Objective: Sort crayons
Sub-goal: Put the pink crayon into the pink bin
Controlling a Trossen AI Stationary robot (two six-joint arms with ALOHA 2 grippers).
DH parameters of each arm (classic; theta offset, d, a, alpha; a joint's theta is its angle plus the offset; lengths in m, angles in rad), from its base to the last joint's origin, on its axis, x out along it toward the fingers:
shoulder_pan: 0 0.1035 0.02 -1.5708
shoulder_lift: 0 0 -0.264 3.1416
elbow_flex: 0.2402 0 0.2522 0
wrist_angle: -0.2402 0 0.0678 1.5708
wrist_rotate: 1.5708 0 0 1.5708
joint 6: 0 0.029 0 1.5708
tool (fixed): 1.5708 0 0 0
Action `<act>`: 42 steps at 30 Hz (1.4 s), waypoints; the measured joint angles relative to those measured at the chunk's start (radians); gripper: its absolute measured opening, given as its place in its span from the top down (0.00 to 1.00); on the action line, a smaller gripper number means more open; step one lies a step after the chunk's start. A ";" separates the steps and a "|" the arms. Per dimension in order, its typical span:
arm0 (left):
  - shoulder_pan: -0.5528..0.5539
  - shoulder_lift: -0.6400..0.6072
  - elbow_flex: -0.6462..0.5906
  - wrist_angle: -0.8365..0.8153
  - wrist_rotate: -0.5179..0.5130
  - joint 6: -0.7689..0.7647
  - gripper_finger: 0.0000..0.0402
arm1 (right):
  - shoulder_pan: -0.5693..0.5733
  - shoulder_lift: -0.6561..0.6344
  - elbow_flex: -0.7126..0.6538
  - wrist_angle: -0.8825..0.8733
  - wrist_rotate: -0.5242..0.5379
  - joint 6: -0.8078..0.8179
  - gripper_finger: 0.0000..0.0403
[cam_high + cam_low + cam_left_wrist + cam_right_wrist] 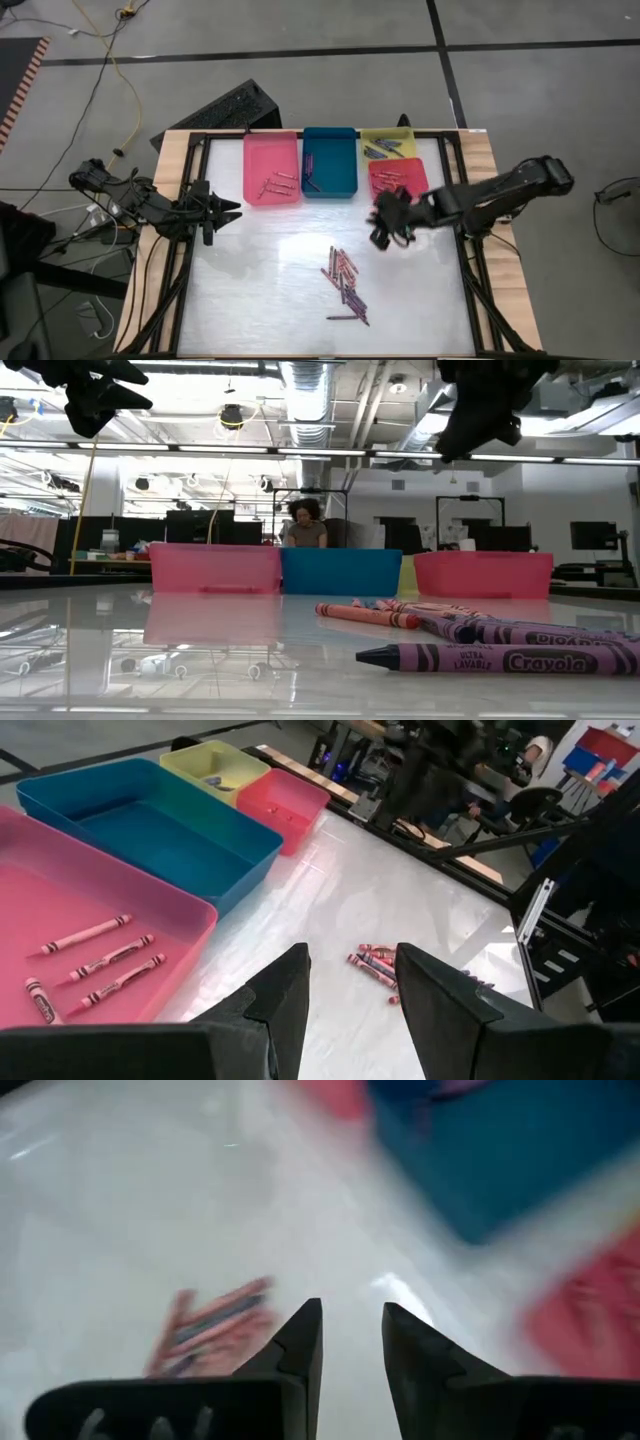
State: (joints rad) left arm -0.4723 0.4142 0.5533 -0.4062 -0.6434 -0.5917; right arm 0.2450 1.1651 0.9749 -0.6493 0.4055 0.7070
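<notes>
Four trays along the far edge: pink tray (271, 168) w/ approx five crayons, teal tray (330, 162) w/ a couple, yellow tray (389, 143) and red tray (397, 176) w/ a few each. Roughly a dozen loose crayons (345, 282) left mid-table, so I'd call it maybe halfway. My right gripper (383, 226) hovers empty, jaws apart, between red tray and pile. Left gripper (222, 211) waits near pink tray, jaws apart, holding nothing.

Glossy white bench (270, 270) top, mirror-like, with bare wood edges and black metal frame (196, 160). Smooth plastic trays (272, 160), slightly shiny. Paper-wrapped wax crayons (505, 658), matt labels. Matt black plastic gripper fingers (285, 1000).
</notes>
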 joint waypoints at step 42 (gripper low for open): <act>0.000 0.000 0.000 -0.003 -0.052 0.001 0.65 | 0.242 0.852 0.001 1.314 -0.120 -0.034 0.75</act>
State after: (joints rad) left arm -0.4721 0.4141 0.5533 -0.4088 -0.6958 -0.5903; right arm 0.4868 2.0167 0.9755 0.6646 0.2852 0.6733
